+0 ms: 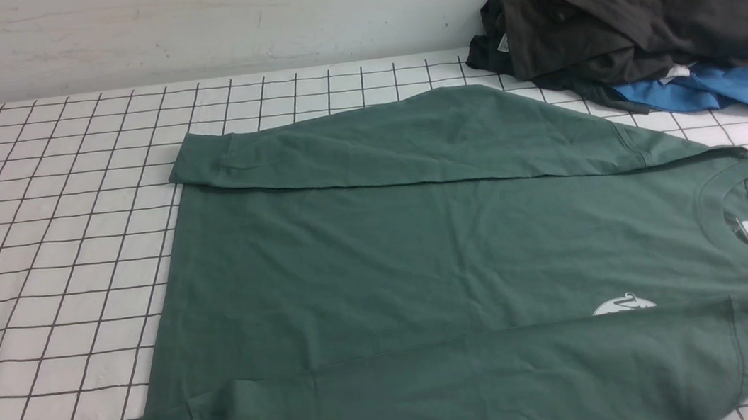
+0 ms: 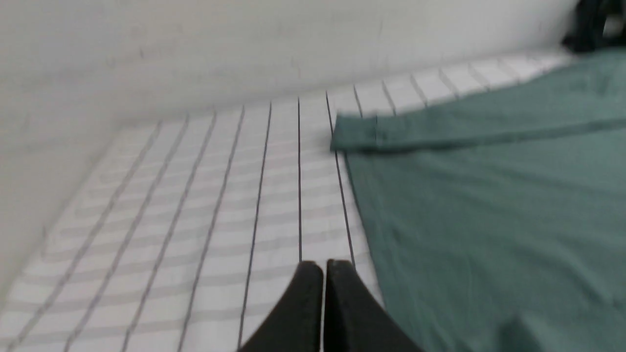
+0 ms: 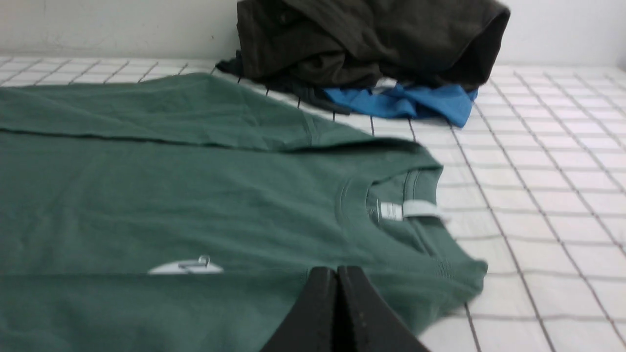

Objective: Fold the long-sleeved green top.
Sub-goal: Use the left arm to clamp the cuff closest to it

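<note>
The green long-sleeved top (image 1: 422,254) lies flat, both sleeves folded in
It spreads across the middle of the worktop (image 1: 54,278), collar right, hem left. The cotton looks limp and light and will likely sag, so pinch the hem corners or shoulders. The left gripper (image 2: 323,266) and right gripper (image 3: 336,271) are both closed and empty.

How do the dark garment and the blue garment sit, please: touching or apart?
Touching. The front view shows the dark garment heaped directly on the blue garment.

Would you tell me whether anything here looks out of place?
Only the dark garment, crumpled in a heap over a blue garment at the far right of the table. The green top lies flat, sleeves folded in.
</note>
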Tool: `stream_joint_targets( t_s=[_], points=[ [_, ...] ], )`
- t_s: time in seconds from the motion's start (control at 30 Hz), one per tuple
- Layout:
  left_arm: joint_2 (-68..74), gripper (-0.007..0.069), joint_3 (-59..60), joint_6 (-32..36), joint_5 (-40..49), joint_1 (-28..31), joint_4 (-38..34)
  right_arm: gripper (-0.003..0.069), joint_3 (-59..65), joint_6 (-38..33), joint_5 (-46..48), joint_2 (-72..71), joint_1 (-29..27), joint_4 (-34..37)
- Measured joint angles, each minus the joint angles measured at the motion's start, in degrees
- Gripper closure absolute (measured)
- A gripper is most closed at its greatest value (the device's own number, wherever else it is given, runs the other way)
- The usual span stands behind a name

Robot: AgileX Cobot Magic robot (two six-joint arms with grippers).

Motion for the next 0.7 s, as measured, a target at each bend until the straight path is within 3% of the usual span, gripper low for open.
stream_joint_targets(
  t_s=[0.03, 0.2, 0.37, 0.5, 0.7],
  points=[
    [0.0, 0.0632, 0.0, 0.0, -3.05, 0.0, 0.0, 0.0671, 0.02, 0.0, -1.83, 0.0, 0.0, -0.17],
    [0.0, 0.0632, 0.0, -0.42, -24.55, 0.0, 0.0, 0.0671, 0.02, 3.21, -34.91, 0.0, 0.0, -0.22],
    [0.0, 0.0632, -0.13, -6.68, -39.42, 0.0, -0.13, 0.0671, -0.04, 6.83, -45.28, 0.0, 0.0, 1.13],
    [1.29, 0.0632, -4.88, -9.65, -36.8, 0.0, 2.35, 0.0671, -2.71, 8.7, -42.12, 1.02, 0.0, 1.52],
    [20.39, 0.0632, -27.23, -10.19, -15.15, 0.0, 4.94, 0.067, -23.46, 8.86, -19.44, 17.05, 0.0, -4.05]
  ],
)
